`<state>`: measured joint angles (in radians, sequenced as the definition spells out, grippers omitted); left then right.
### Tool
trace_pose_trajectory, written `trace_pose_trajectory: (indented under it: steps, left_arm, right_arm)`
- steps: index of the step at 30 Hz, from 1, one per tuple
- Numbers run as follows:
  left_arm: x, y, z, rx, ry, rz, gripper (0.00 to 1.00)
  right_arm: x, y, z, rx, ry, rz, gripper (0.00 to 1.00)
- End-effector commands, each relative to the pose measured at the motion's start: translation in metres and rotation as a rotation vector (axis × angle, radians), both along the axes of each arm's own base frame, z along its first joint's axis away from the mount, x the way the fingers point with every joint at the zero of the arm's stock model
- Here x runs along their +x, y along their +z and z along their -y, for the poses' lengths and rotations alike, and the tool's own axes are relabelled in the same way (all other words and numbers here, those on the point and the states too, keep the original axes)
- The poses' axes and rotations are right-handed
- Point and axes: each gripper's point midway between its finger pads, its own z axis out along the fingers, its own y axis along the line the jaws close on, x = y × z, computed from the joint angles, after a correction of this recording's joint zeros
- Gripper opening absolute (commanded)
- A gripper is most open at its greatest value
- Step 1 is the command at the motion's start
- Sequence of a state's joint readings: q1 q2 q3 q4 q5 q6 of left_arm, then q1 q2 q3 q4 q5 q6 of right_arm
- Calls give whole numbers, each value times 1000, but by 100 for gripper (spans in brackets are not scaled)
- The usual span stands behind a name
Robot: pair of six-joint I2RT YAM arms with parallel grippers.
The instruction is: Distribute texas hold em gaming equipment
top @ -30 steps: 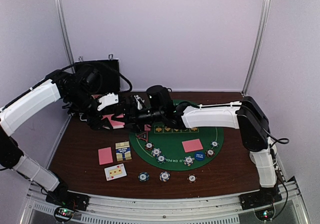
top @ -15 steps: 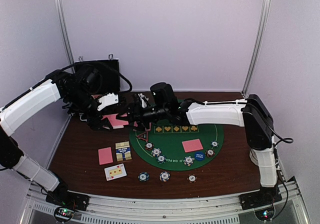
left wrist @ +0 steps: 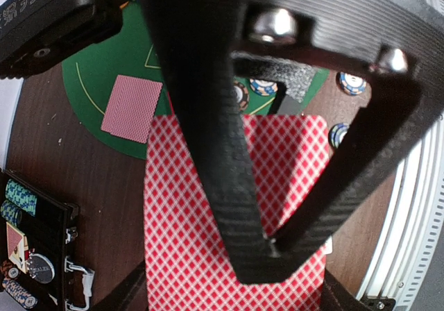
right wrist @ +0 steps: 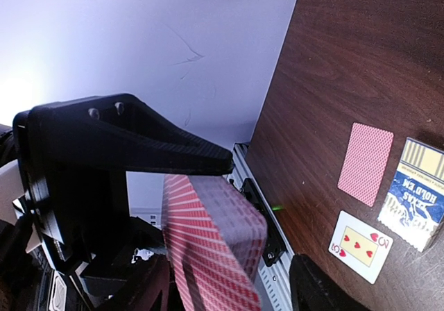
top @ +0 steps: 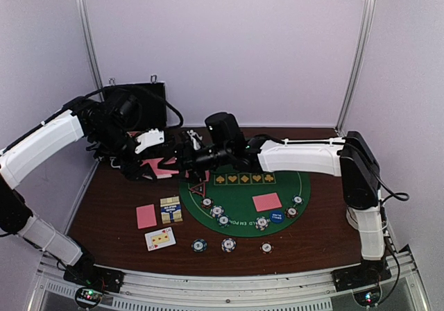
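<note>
My left gripper [top: 143,164] is shut on a deck of pink-backed cards [top: 161,166], held above the table's left side; its fingertips [left wrist: 269,244] pinch the deck [left wrist: 187,255]. My right gripper [top: 186,155] is right beside the deck, and in the right wrist view its jaws stand open [right wrist: 229,269] with the deck [right wrist: 215,248] between them. The green felt mat [top: 243,189] holds one pink-backed card [top: 267,202], a blue button [top: 277,217], a triangle marker [top: 198,190] and several chips [top: 217,211]. Another pink-backed card [top: 146,216] and a face-up three of hearts [top: 160,238] lie left of the mat.
A card box [top: 171,209] lies by the mat's left edge. Three chips [top: 228,244] sit near the front edge. The black hinged case [top: 139,106] stands open at the back left, with chips in it [left wrist: 21,196]. Walls close in the table.
The right arm has lifted its wrist a little and kept its gripper at the deck. The left arm and the deck have not moved.
</note>
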<state>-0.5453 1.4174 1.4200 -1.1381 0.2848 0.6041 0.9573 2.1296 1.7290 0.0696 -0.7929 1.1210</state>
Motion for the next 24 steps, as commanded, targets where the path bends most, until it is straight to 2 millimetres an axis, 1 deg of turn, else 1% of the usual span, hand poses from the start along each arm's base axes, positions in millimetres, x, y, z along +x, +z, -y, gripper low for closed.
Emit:
trace_pose_trajectory:
  steps: [1,5,11,19,24]
  left_arm:
    - [4,19,8,-49,-23,55,0]
    - [4,18,9,-51,-23,49,0]
    - [5,19,9,-53,-22,50,0]
    - [5,18,9,-49,-20,50,0]
    - [5,18,9,-49,-20,49,0]
  right_arm:
    - [-8,20,-4,39,51,24,60]
    - [-9,25,0,28,67,35,53]
    - [-8,26,16,0,62,15,45]
    - [-9,37,22,14,74,4,25]
    - [-9,47,25,52,68,-14,15]
